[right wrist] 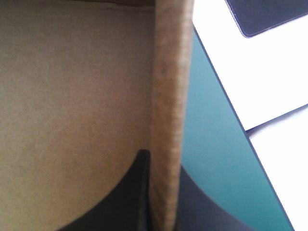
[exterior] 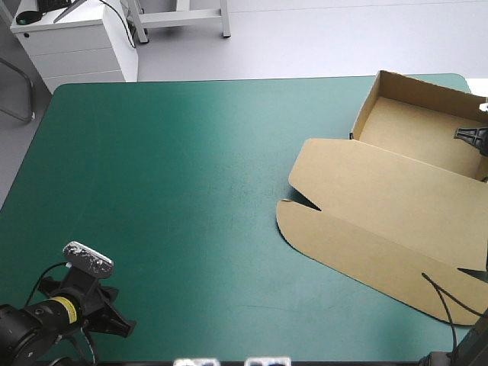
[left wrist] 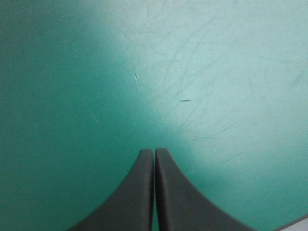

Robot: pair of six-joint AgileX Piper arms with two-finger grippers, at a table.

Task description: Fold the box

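Observation:
The brown box (exterior: 396,191) lies at the table's right side as an open tray with raised walls, its lid spread flat toward the near edge. My right gripper (exterior: 474,139) is at the tray's right wall and is shut on the box. In the right wrist view that wall (right wrist: 167,120) runs edge-on between the black fingers (right wrist: 130,192), one inside the tray and one outside. My left gripper (exterior: 114,316) rests low at the near left corner, shut and empty; in its own view the gripper (left wrist: 154,153) is over bare teal-green cover.
The table's right edge (right wrist: 226,110) runs close beside the gripped wall. A white cabinet (exterior: 72,42) stands beyond the far left corner. Bare teal-green cover (exterior: 168,168) spans the left and middle.

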